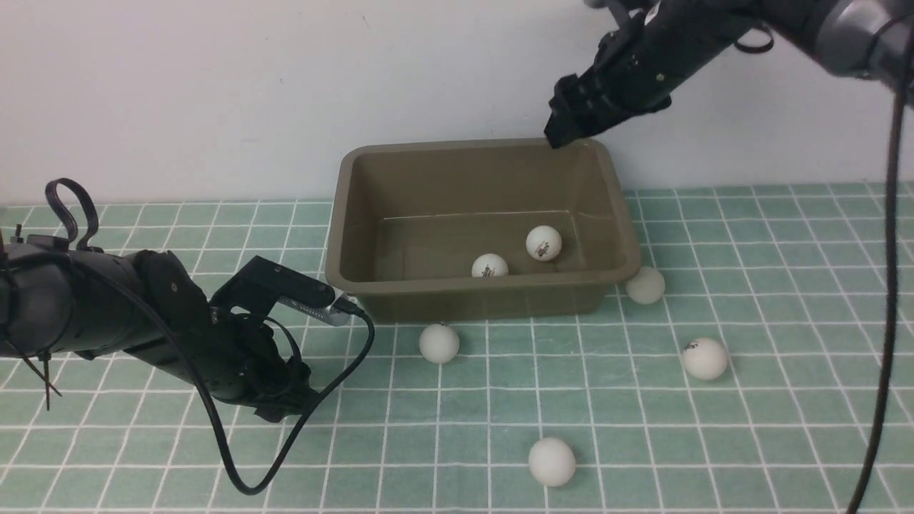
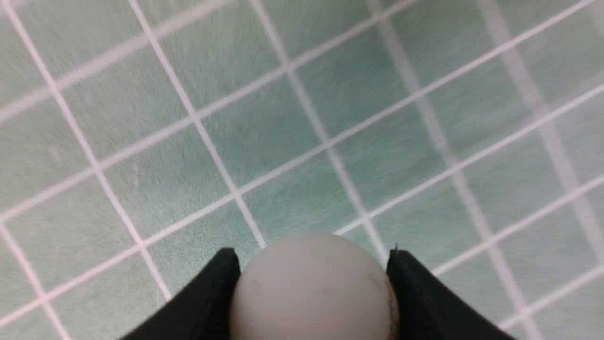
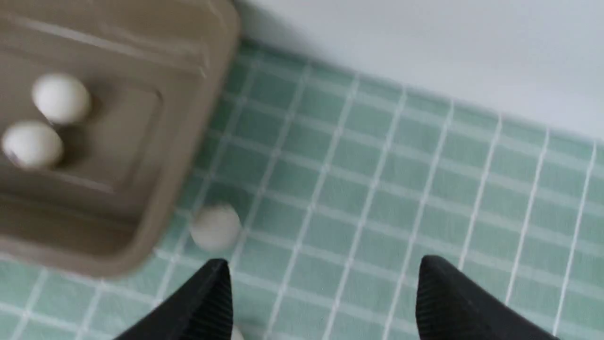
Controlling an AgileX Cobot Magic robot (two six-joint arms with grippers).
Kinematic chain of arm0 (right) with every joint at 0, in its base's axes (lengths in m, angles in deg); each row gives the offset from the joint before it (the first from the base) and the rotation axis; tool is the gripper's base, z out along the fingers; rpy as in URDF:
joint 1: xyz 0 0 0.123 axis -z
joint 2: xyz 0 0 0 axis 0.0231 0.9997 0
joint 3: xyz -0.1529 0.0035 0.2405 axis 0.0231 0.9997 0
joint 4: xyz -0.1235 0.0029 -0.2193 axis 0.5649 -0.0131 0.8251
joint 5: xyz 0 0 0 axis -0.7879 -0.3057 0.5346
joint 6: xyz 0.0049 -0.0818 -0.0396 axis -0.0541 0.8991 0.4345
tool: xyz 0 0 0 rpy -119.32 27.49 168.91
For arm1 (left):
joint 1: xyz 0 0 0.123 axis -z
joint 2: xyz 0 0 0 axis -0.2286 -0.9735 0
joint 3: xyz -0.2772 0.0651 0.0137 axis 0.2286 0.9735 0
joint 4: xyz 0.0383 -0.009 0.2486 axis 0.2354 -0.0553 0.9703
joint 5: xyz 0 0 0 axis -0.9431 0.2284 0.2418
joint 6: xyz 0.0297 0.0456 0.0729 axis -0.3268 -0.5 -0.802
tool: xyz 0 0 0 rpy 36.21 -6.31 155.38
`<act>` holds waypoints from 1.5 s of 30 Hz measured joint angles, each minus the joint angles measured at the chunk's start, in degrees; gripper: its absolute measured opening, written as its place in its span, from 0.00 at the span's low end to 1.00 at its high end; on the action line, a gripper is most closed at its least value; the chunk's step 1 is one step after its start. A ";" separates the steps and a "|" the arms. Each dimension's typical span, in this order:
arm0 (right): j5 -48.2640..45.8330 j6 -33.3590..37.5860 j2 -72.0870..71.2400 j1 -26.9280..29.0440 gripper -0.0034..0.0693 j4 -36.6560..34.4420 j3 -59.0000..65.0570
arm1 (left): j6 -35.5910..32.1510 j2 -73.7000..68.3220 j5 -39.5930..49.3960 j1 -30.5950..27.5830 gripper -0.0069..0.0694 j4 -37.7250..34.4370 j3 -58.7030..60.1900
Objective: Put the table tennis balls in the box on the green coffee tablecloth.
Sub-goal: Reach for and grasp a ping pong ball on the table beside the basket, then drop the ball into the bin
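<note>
The olive-brown box point(image 1: 485, 303) stands on the green checked tablecloth point(image 1: 771, 300). Two white balls lie inside it point(image 1: 543, 243) point(image 1: 490, 266). Several more lie on the cloth: one by the box's right corner point(image 1: 645, 285), one in front of the box point(image 1: 439, 343), one at the right point(image 1: 704, 358), one near the front point(image 1: 551, 461). My left gripper point(image 1: 285, 400) is low over the cloth at the left, shut on a ball point(image 2: 314, 288). My right gripper point(image 1: 564, 128) is open and empty, high over the box's far right corner.
A white wall runs behind the box. In the right wrist view the box rim point(image 3: 188, 141), its two balls point(image 3: 61, 97) point(image 3: 32, 144) and the ball beside the box point(image 3: 215, 226) show. A black cable point(image 1: 235, 478) loops from the left arm over the cloth.
</note>
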 joint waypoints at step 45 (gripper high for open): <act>23.49 8.34 2.53 -2.42 0.61 -10.06 40.38 | 0.87 -39.85 5.96 7.34 0.71 2.05 -57.17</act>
